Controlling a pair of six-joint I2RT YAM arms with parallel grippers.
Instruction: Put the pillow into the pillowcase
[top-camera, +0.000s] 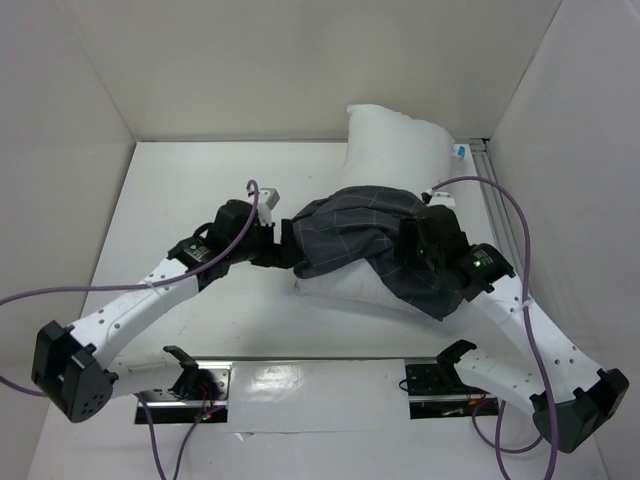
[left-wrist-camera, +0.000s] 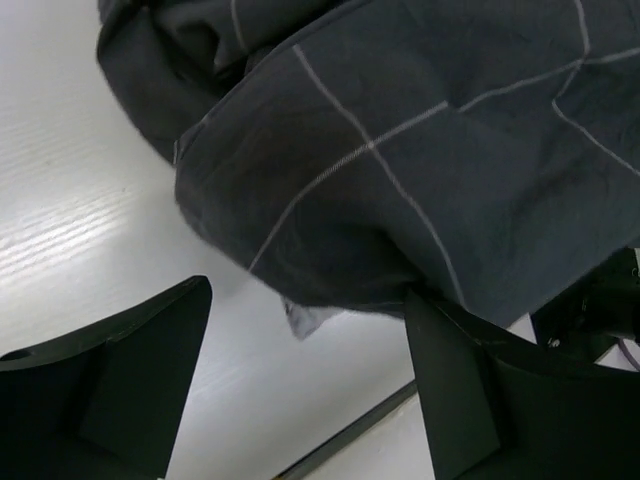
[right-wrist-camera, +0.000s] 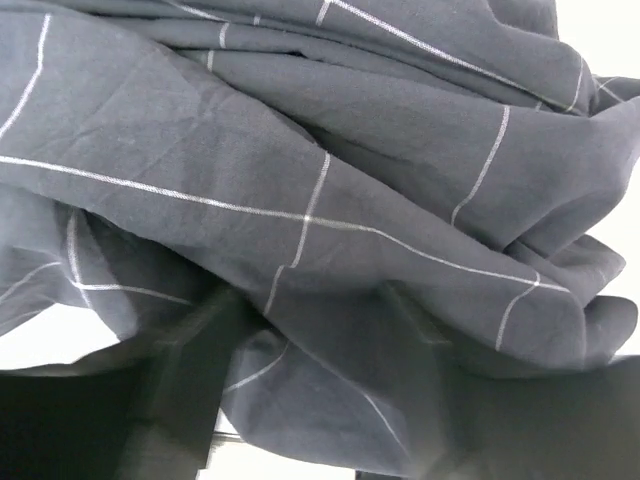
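Toward the back right of the tabletop (top-camera: 180, 190) lies the pillow (top-camera: 395, 140), its far end puffed up against the rear wall and its near edge showing white below the cloth. Across its middle the pillowcase (top-camera: 360, 235) is draped in a crumpled heap; whether any of the pillow is inside it cannot be told.

At the heap's left edge sits the left end effector (top-camera: 283, 245). From its wrist camera the two fingers (left-wrist-camera: 100, 390) stand wide apart with bare tabletop between them and the cloth bulging just ahead, so it is open and holds nothing.

Pressed into the right side of the heap is the right end effector (top-camera: 420, 238), with cloth hanging down beneath it. Its own camera sees grid-lined folds filling the view, the fingers only dark blurs underneath — they are still open, not yet clamped on the fabric.
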